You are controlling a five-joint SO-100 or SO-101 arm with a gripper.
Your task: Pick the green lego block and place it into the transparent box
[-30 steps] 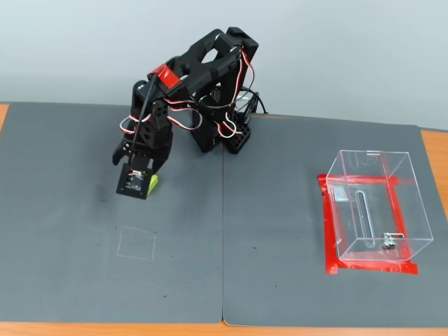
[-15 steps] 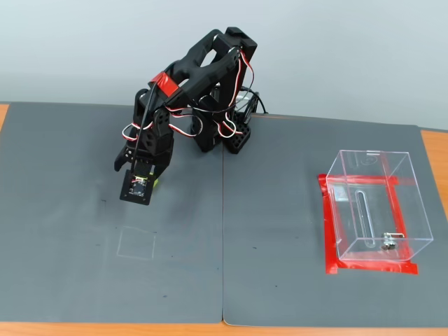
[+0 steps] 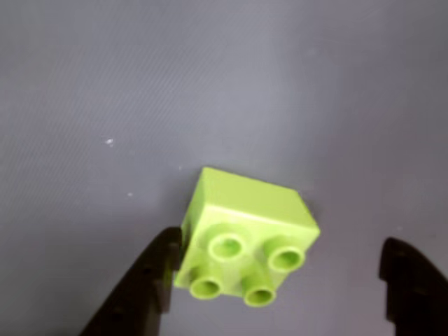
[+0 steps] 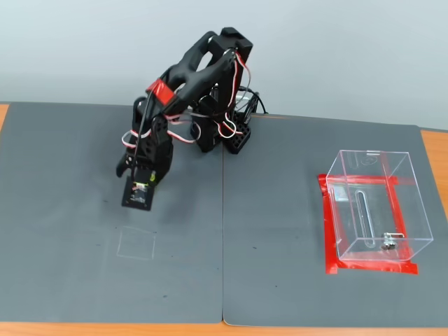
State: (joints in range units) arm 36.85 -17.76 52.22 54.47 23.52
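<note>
In the wrist view the green lego block (image 3: 246, 234), a lime brick with four studs, lies on the grey mat between my gripper's (image 3: 280, 294) two black fingers. The left finger (image 3: 150, 283) is at the block's left edge, and the right finger (image 3: 413, 287) stands well apart from it. The gripper is open. In the fixed view the gripper (image 4: 134, 183) hangs low over the left mat, and the block is hidden behind it. The transparent box (image 4: 376, 206), with red tape around its base, stands on the right mat, far from the gripper.
Two dark grey mats (image 4: 280, 266) cover the table and meet at a seam in the middle. The arm's base (image 4: 222, 133) stands at the back centre. A faint square outline (image 4: 136, 243) is marked on the left mat below the gripper.
</note>
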